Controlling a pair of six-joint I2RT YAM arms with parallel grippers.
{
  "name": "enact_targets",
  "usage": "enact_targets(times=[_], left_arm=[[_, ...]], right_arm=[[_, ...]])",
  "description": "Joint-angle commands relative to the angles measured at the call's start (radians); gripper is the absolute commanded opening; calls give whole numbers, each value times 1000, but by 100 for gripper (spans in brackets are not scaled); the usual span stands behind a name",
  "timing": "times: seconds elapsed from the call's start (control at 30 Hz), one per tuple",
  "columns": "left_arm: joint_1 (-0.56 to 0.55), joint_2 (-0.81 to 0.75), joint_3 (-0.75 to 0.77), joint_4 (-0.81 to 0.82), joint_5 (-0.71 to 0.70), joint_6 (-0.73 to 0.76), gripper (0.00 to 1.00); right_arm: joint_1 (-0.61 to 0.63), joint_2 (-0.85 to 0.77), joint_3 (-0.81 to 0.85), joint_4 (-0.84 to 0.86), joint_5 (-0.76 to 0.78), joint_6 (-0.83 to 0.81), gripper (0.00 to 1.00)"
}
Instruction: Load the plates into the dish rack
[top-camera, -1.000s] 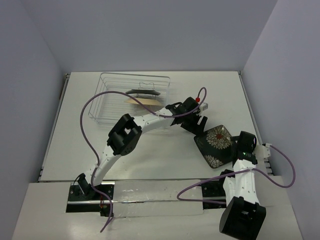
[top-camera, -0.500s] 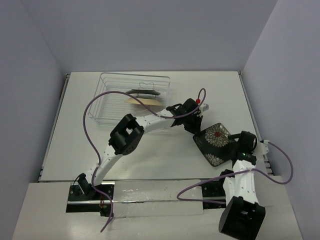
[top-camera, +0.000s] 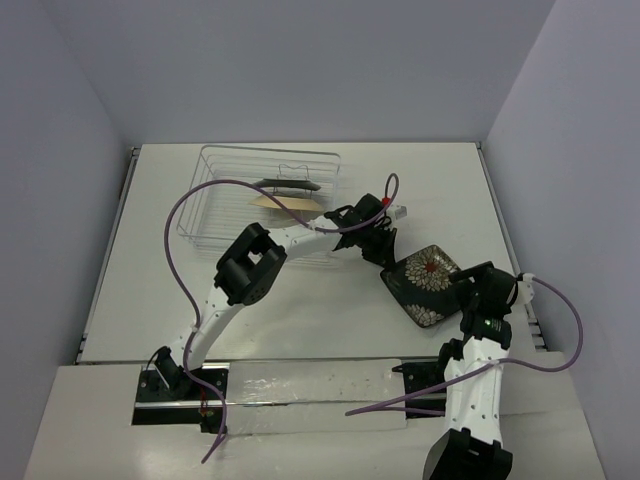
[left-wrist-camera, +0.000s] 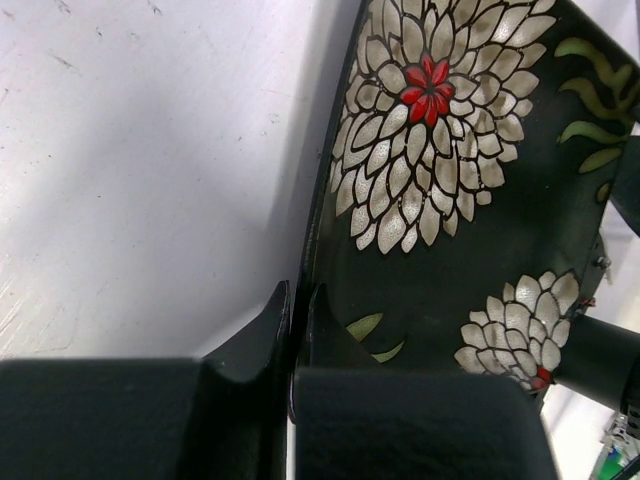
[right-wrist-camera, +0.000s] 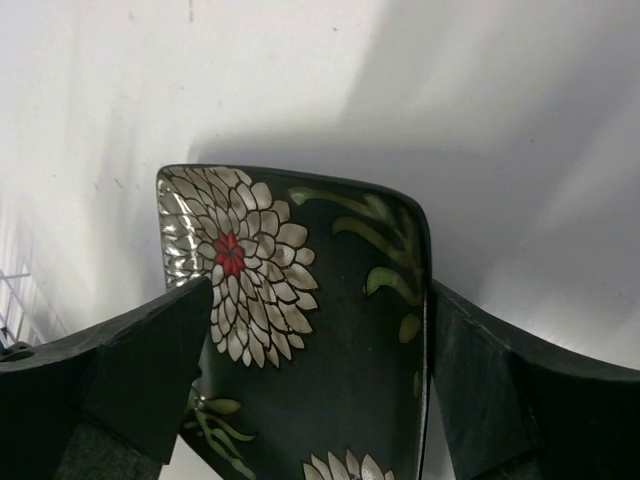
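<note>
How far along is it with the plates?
The teal plate and cream plate already stand in the rack. The black plate is in hand: the left gripper pinches its edge, the right gripper open around it. Left: racking that one.

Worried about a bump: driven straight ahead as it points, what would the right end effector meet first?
The black flowered plate, which stands between the right end effector's open jaws; beyond it only bare table, though depth is unclear.

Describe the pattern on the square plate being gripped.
The plate is black with white, red-centred flowers and green leaves; left wrist view shows it best.
</note>
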Motion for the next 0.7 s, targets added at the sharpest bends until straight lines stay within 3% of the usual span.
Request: enact_targets(times=[0.0, 0.43, 0.57, 0.67], left_arm=[[-43, 22, -58, 56, 4, -44, 0], [-37, -7, -92, 157, 101, -100, 0], [-36, -12, -104, 180, 112, -112, 0], [-35, -15, -117, 218, 135, -130, 0]], right_arm=[[17, -35, 81, 98, -254, 65, 86], [17, 28, 112, 153, -406, 61, 73], [17, 77, 157, 77, -386, 9, 61], [17, 74, 153, 80, -392, 13, 41]])
